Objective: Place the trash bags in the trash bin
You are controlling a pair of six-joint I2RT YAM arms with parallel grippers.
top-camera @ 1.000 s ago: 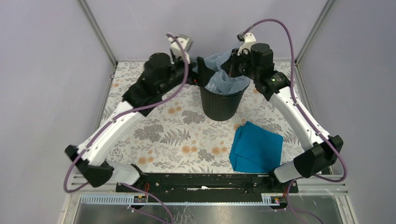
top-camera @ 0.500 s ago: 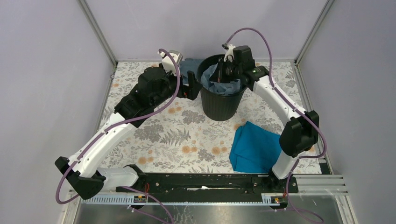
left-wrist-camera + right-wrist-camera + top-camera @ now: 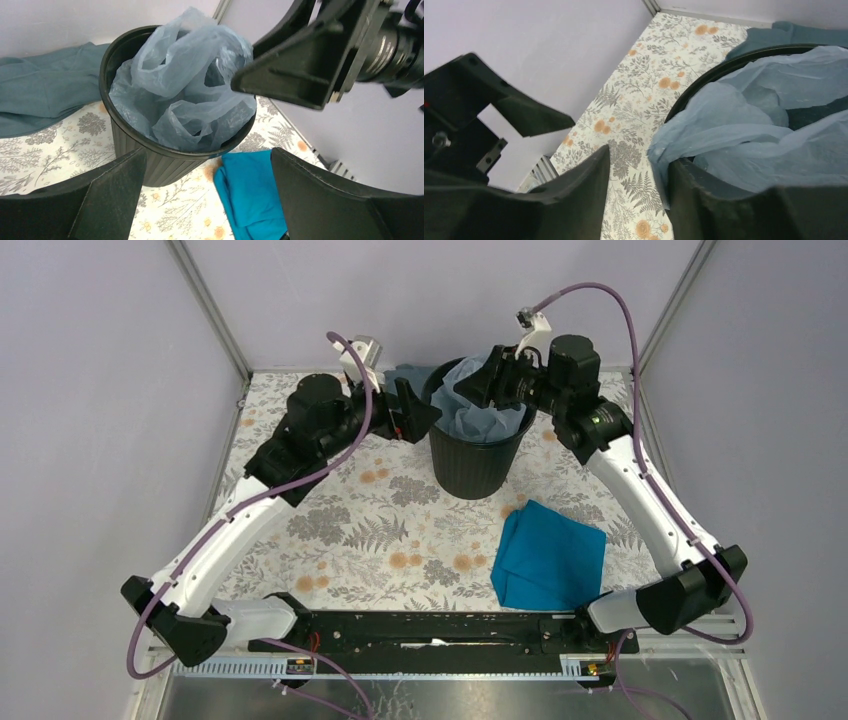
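Teal cloth: a folded teal cloth [image 3: 548,555] lies on the flower-print counter [image 3: 330,530], on the near side of the trash bin and off toward the right arm's side of it. It is apart from the bin and plays no part in the task.
Trash bin: the trash bin [image 3: 478,465] stands upright on the counter, between the two arms.
Trash bag: the trash bag [image 3: 185,95] sits bunched inside the bin, filling its mouth. Crumpled film puffs up above the rim, and in the right wrist view one fold laps over the rim's edge.
Left tool: the left tool [image 3: 207,155] is beside the bin at rim height, its jaws spread wide with nothing between them.
Right tool: the right tool [image 3: 639,160] is above the bin's rim with its jaws apart. The lapping fold lies close against one finger, but I see no clamp on it.
Grey-blue cloth: a grey-blue cloth [image 3: 408,375] lies on the counter behind the bin, on the left arm's side.
Done: most of the bag looks to be in the bin.
Left: probably pressing down the film above the rim and tucking in the overlapping fold.
Writing: no brand, label or lettering can be read on anything in view.
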